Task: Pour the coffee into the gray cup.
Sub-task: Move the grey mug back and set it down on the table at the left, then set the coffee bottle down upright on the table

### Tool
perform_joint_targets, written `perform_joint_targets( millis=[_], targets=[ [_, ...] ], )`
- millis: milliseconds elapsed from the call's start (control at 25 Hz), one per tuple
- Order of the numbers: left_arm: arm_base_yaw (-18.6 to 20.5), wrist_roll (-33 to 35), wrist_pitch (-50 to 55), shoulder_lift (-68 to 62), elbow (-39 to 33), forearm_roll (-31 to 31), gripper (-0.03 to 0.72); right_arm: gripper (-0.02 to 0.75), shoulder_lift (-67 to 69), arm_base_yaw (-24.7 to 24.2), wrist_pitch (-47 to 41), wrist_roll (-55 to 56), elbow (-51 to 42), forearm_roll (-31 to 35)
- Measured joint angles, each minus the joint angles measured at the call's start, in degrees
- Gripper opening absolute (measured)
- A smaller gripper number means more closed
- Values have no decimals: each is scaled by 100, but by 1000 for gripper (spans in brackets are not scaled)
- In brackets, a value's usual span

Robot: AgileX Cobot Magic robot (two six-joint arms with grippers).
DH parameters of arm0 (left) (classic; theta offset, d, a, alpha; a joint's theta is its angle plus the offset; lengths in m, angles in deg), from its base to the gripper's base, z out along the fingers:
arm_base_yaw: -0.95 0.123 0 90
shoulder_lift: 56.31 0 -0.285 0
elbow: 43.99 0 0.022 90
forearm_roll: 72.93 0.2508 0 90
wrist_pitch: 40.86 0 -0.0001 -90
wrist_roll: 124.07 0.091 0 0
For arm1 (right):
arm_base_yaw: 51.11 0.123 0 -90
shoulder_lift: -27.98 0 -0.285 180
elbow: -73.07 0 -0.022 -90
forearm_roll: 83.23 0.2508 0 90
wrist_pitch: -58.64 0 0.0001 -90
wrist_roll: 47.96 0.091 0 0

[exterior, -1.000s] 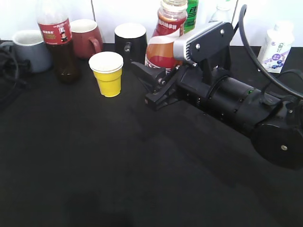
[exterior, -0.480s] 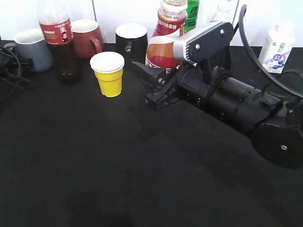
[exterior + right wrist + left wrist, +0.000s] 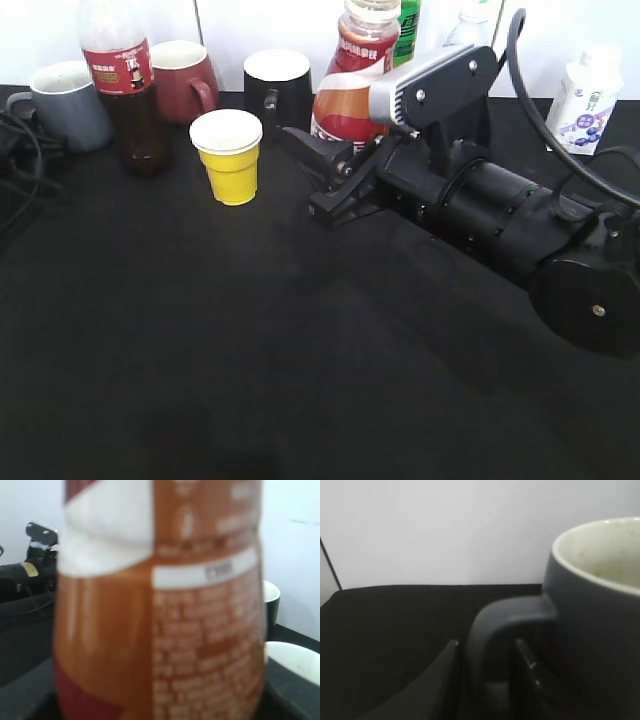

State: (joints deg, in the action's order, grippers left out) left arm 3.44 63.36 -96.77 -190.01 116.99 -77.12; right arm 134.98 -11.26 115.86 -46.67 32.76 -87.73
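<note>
The coffee bottle (image 3: pixel 345 105) has light-brown liquid and a red-orange-white label. It stands upright at the back middle, held in my right gripper (image 3: pixel 315 170), which is shut on its lower body. The bottle fills the right wrist view (image 3: pixel 160 605) and hides the fingers there. The gray cup (image 3: pixel 68 105) sits at the far back left and is empty, with a cream inside (image 3: pixel 595 610). My left gripper (image 3: pixel 486 647) has one finger on each side of the cup's handle (image 3: pixel 490 625) and is partly open.
A tall cola bottle (image 3: pixel 125 80), a dark red mug (image 3: pixel 185 75), a black mug (image 3: pixel 275 85) and a yellow paper cup (image 3: pixel 230 155) stand between the two. A green bottle (image 3: pixel 405 25) and a white bottle (image 3: pixel 580 100) stand at the back right. Dark cables (image 3: pixel 20 170) lie at the left edge.
The coffee bottle is still in my right gripper. The gray cup has shifted a little at the far left.
</note>
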Motion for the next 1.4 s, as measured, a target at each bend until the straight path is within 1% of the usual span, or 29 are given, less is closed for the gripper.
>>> perform_joint_targets(
  millis=[120, 200, 280, 360, 440, 560, 600, 640, 680, 720, 800, 840, 920, 960, 1000, 1080, 1160, 1280, 1400],
  targets=[
    [0, 0, -79, 207, -400, -5, 252, 529, 0, 0, 0, -2, 0, 5],
    [-6, 0, -180, 446, -811, -5, 252, 529, 0, 0, -5, -2, 0, 5],
    [-6, 0, -234, 919, -1447, -5, 252, 529, 0, 0, -5, -6, 0, 38],
    [-127, 0, -150, 1715, -2189, -17, 251, 529, 0, 0, -5, -6, 0, 95],
    [-412, 0, 31, 2641, -2820, -11, 244, 529, 0, 0, -5, -6, 0, 140],
    [-1143, 0, 342, 3723, -3607, 0, 240, 529, -43, -60, -5, -12, 0, 307],
    [-1386, 0, 388, 3973, -3846, 14, 238, 529, -143, -170, -17, -18, 0, 307],
    [-1634, 0, 416, 4151, -4026, 14, 239, 529, -248, -382, -56, -22, 0, 302],
    [-1843, 0, 450, 4279, -4141, 14, 239, 528, -358, -693, -112, -22, 0, 302],
    [-2053, 0, 513, 4334, -4181, 14, 239, 528, -445, -1118, -169, -24, 0, 276],
    [-2351, 0, 535, 4339, -4197, 19, 239, 528, -594, -1985, -333, -24, 0, 91],
    [-2444, 0, 539, 4339, -4202, 19, 239, 528, -611, -2343, -371, -24, 0, 47],
    [-2526, 0, 539, 4350, -4215, 30, 239, 528, -611, -2910, -515, -24, 0, 6],
    [-2526, 0, 539, 4350, -4215, 30, 239, 528, -611, -3057, -571, -24, 0, 6],
    [-2526, 0, 539, 4350, -4215, 36, 239, 528, -611, -3150, -590, -24, 0, 12],
    [-2526, 0, 539, 4350, -4215, 48, 239, 528, -425, -3171, -562, -32, 6, 86],
    [-2526, 0, 539, 4350, -4215, 183, 239, 528, 152, -3171, -341, -44, 59, 92],
    [-2526, 0, 539, 4350, -4215, 276, 239, 528, 1055, -3171, -47, -128, 396, 96],
    [-2526, 0, 539, 4353, -4215, 282, 239, 528, 1747, -3171, 57, -253, 865, 115]
  ],
)
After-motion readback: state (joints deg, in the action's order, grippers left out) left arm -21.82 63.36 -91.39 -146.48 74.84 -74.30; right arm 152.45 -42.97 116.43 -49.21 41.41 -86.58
